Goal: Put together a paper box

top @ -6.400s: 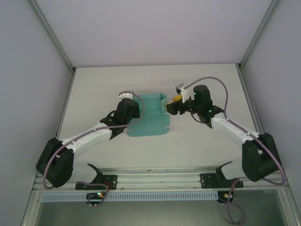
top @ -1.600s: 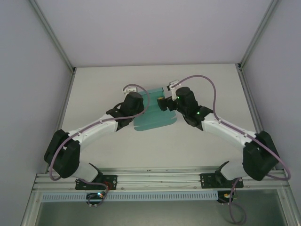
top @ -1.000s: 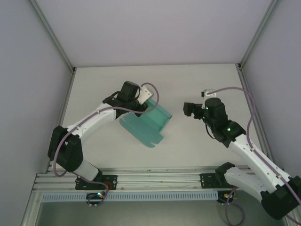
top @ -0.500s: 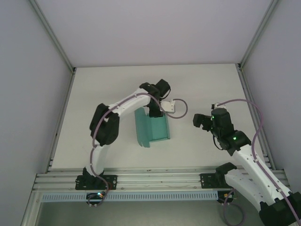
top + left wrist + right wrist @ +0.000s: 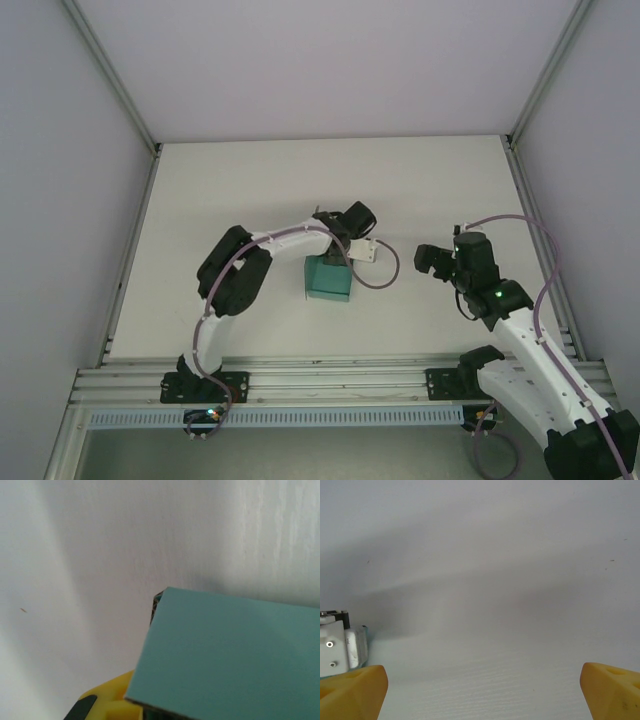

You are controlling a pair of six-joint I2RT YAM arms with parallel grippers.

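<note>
— What has been changed in the last second?
— The paper box (image 5: 328, 278) has been swung round. It is now seen as a compact teal square near the middle of the table (image 5: 250, 180), where a loose curved sheet was seen before.
— How is it held?
— Its edge is clamped in the tightly closed left gripper (image 5: 335, 253). The right gripper (image 5: 424, 262) has been drawn back, spread wide, nothing held.
— And the task?
— Folding is judged largely done; whether the flaps are tucked cannot be told.
</note>
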